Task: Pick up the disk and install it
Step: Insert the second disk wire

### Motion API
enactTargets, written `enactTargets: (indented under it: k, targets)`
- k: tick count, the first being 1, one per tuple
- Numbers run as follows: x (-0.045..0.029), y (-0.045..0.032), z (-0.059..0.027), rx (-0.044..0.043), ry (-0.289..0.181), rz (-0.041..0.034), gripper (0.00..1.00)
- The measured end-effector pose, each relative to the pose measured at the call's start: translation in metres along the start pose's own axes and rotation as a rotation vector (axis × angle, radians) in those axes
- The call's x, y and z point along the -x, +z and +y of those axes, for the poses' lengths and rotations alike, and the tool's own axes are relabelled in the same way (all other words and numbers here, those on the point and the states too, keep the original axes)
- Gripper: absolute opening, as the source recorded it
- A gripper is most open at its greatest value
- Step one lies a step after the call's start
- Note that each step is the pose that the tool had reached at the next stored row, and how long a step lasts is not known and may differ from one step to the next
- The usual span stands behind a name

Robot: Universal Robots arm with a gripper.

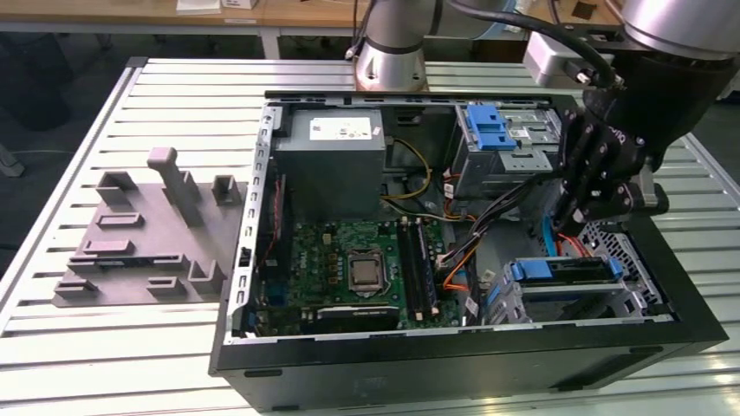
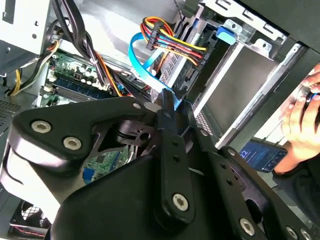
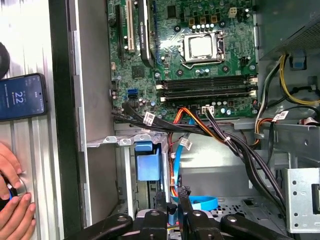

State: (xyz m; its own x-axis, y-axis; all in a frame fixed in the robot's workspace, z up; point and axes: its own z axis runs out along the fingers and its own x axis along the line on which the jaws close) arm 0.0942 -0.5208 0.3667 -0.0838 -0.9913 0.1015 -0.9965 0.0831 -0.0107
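The disk, a flat drive in a blue carrier, sits in the lower drive bay at the case's front corner on the exterior view's right. Its blue carrier tab faces the motherboard, and the tab also shows at the bay's mouth in the second wrist view. My gripper hangs just above and behind that bay. Its black fingers are pressed together on the end of a light blue flat data cable. That same cable curls beside the fingertips in the first wrist view.
The open computer case lies on a slatted table, with motherboard, grey power supply and an upper drive cage. Cable bundles cross near the bay. A grey fixture lies at the exterior view's left. A hand and phone are beside the case.
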Motion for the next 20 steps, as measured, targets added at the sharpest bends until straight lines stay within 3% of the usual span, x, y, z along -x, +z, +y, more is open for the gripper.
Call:
enactTargets:
  k: [4, 6, 9, 10, 12, 14, 20]
  targets:
    - [0.0002, 0.0014, 0.0, -0.0003, 0.0, 0.0035, 0.24]
    - [0.0002, 0.0023, 0.0, -0.0003, 0.0, 0.0036, 0.16]
    - [0.0003, 0.0034, 0.0, -0.0003, 0.0, 0.0031, 0.16]
    - [0.0001, 0.0037, 0.0001, 0.0, 0.0, -0.0001, 0.16]
    - [-0.0005, 0.0044, 0.0001, 0.0013, 0.0, -0.0154, 0.16]
    - [-0.0021, 0.0058, -0.0001, 0.0014, 0.0, -0.0245, 0.16]
    - [-0.0097, 0.0096, -0.0006, -0.0095, 0.0, -0.0272, 0.16]
